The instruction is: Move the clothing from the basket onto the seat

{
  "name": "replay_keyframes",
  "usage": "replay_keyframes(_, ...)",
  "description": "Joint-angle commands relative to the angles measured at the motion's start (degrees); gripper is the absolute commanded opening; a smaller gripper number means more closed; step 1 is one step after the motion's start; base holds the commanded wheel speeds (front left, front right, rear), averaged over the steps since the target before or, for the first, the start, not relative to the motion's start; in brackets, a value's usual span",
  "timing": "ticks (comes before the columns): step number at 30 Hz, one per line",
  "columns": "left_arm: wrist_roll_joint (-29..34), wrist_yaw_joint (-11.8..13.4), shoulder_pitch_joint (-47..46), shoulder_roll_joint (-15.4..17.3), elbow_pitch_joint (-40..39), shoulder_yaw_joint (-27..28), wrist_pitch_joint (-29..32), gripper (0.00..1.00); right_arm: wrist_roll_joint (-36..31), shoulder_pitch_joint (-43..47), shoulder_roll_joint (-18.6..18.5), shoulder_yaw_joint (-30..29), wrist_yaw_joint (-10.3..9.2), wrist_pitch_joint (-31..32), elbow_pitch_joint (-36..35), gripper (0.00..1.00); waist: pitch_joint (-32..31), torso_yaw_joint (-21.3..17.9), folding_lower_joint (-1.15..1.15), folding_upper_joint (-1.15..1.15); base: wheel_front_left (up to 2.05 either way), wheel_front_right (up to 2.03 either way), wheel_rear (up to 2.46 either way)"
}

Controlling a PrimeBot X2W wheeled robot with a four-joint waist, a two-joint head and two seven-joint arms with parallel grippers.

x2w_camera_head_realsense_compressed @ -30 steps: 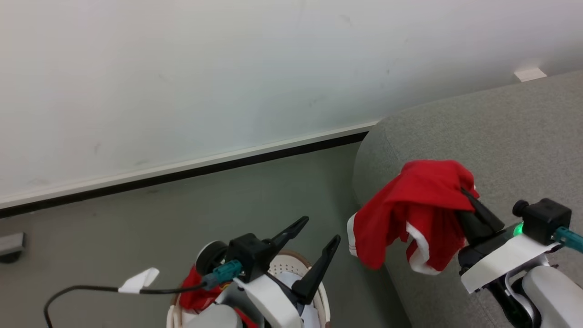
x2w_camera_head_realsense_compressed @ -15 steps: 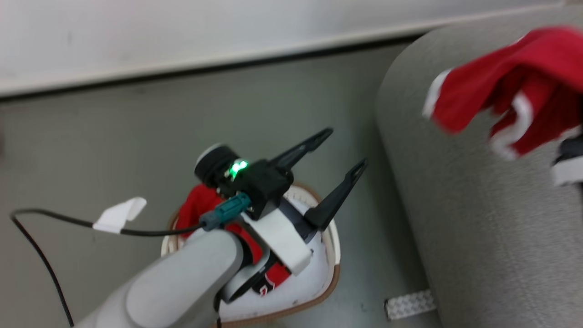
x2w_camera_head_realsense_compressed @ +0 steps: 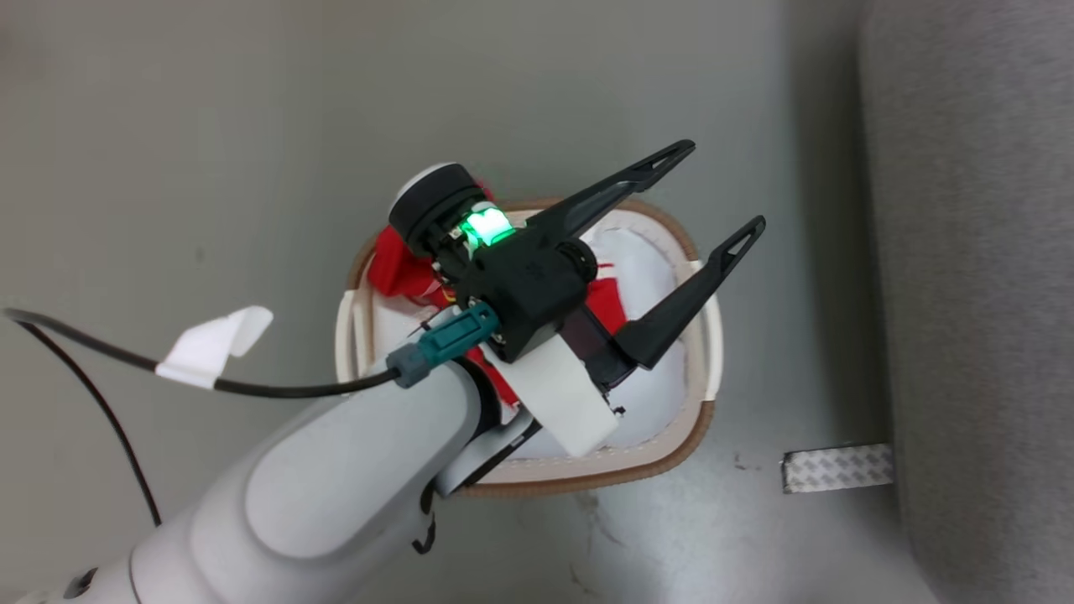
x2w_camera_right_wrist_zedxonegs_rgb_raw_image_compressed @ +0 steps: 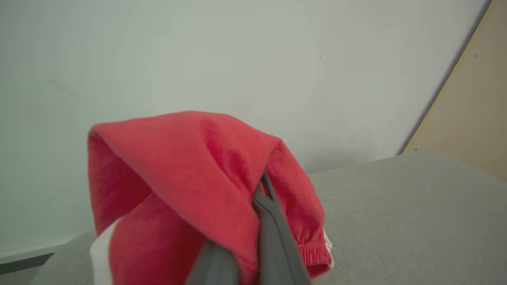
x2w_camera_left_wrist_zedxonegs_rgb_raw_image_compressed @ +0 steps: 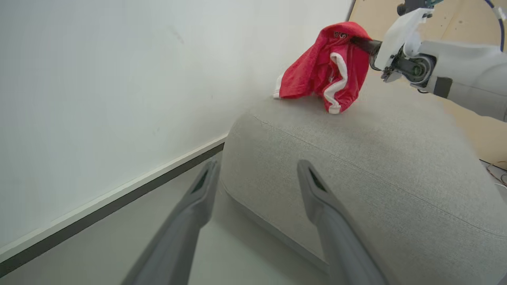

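Head tilted down: one basket (x2w_camera_head_realsense_compressed: 587, 478) holding one red garment (x2w_camera_head_realsense_compressed: 401, 268) under my wide-open left end effector (x2w_camera_head_realsense_compressed: 723, 186); my right end effector (x2w_camera_right_wrist_zedxonegs_rgb_raw_image_compressed: 264, 183) pinches a second garment (x2w_camera_left_wrist_zedxonegs_rgb_raw_image_compressed: 317, 73) above the sofa (x2w_camera_left_wrist_zedxonegs_rgb_raw_image_compressed: 356, 166).

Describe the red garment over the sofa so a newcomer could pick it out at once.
Start at the big grey sofa beside the white wall. Over its rounded top hangs a bunched red garment with white stripes. Unlike the red cloth lying in the basket, it is pinched in the shut right gripper.

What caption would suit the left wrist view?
Right gripper holds red clothing over the grey sofa.
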Motion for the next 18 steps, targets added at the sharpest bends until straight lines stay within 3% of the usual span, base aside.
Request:
replay_keyframes(1,0.3,0.0,-0.5,-0.3,0.4,-0.1,-0.8,1.00,-4.1,0.4,-0.2,-3.7,-0.13,1.1,2.3,0.00,2.2,2.3,-0.02,0.00,0.00,0.00,0.00)
replay_keyframes(4,-0.1,-0.3,-0.1,-0.6,1.2,-0.4,-1.5,1.00,-9.0,1.8,1.8,-9.9,-0.13,1.7,6.1,0.00,2.1,2.8,-0.02,0.00,0.00,0.00,0.00)
replay_keyframes(5,-0.3,-0.3,0.1,-0.6,1.5,-0.4,-1.6,1.00,-10.4,2.5,2.6,-11.3,-0.12,1.3,7.2,0.24,1.8,2.9,-0.02,0.00,0.00,0.00,0.00)
replay_keyframes(6,-0.3,-0.3,0.1,-0.6,1.5,-0.4,-1.6,1.00,-10.4,2.5,2.6,-11.3,-0.12,1.3,7.2,0.24,1.8,2.9,-0.02,0.00,0.00,0.00,0.00)
replay_keyframes(7,-0.5,-0.3,0.3,-0.6,1.8,-0.5,-1.9,1.00,-11.3,2.8,3.4,-12.6,-0.13,0.6,8.1,0.38,1.5,2.9,-0.02,0.00,0.00,0.00,0.00)
replay_keyframes(8,-0.8,-0.4,0.6,-0.5,1.9,-0.5,-2.0,1.00,-12.0,3.1,4.1,-13.7,-0.13,0.0,8.9,0.96,1.1,2.8,-0.02,0.00,0.00,0.00,0.00)
replay_keyframes(12,-1.2,0.0,1.6,-0.1,3.0,-0.3,-2.4,1.00,-13.2,4.9,7.1,-14.6,-0.13,-3.0,11.0,1.00,-1.2,2.2,-0.02,0.00,0.00,0.00,0.00)
replay_keyframes(18,-2.8,1.2,4.8,0.3,4.4,0.1,-3.7,1.00,-12.8,9.8,10.4,-9.7,-0.12,-6.4,11.0,1.00,-7.4,0.8,-0.02,0.00,0.00,0.00,0.00)
